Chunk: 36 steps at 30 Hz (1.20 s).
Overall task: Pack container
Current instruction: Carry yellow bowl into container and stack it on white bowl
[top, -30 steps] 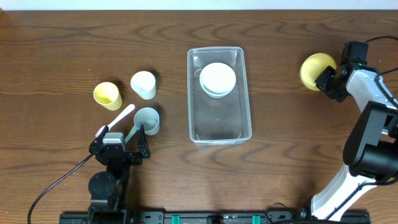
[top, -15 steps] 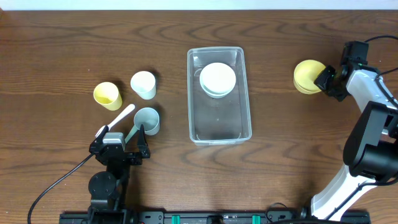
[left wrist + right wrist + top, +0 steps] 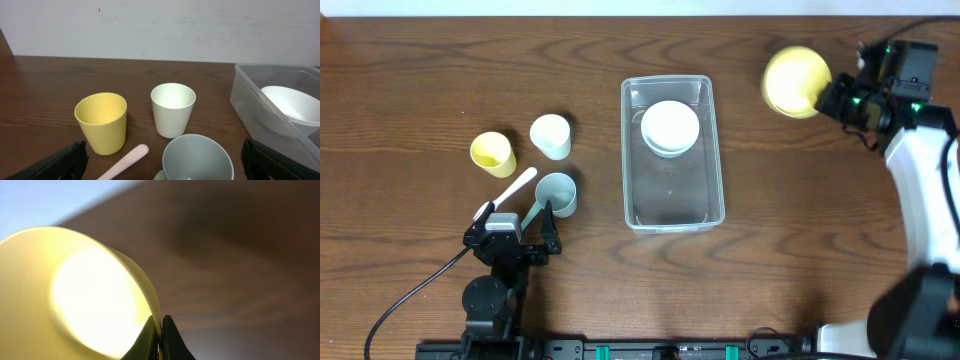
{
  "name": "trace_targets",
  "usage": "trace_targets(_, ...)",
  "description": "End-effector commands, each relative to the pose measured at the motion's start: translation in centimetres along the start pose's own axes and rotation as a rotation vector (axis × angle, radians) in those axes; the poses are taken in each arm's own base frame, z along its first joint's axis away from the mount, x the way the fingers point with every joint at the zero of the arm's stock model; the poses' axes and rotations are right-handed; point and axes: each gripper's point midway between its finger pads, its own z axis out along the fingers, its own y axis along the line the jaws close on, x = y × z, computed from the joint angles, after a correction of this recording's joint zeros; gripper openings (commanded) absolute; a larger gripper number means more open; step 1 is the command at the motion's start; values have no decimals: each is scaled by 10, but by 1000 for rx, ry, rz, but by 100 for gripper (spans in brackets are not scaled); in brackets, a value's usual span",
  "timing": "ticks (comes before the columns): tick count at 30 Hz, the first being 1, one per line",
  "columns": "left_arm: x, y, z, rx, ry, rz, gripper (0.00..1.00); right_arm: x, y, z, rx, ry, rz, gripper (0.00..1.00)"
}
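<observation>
Container (image 3: 673, 200) — clear, rectangular, rimmed — sits mid-counter (image 3: 420, 60), with a white bowl (image 3: 670, 127) resting in its far half. Well off to its right, the right end effector (image 3: 827, 97) is clamped on the rim of a yellow bowl (image 3: 794, 80), its fingers (image 3: 150, 339) pinched together over the thin edge. The left end effector (image 3: 514, 222) stands wide apart at the near left, in front of a grey-green cup (image 3: 557, 192) and a pale spoon (image 3: 515, 185). Beyond them a yellow cup (image 3: 491, 152) and a white cup (image 3: 550, 135) stand upright — near each other, not touching.
</observation>
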Motion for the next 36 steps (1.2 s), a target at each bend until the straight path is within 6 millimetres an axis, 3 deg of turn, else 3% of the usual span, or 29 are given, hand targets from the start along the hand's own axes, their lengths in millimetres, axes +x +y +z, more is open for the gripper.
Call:
trace_targets(1,18,5,2,-22,48,7,98,9,69,-21,-156,-17,-148,1)
trace_targets(6,18,5,2,-22,48,7,98,34,123,-11,-176,-16,-226,1)
trace_targets(11,18,5,2,-22,48,8,98,61,148,17,-113,-5,-260,1)
trace_targets(16,18,5,2,-22,48,7,98,83,150,45,-63,35,-286,1)
trace_targets(24,18,5,2,-22,48,7,98,116,136,89,-12,138,-293,1)
trace_targets(32,18,5,2,-22,48,7,98,133,131,106,7,185,-301,2)
trace_targets(33,18,5,2,-22,48,7,98,133,132,106,6,186,-302,6)
trace_targets(36,19,5,2,-22,49,7,98,134,132,106,4,187,-303,33)
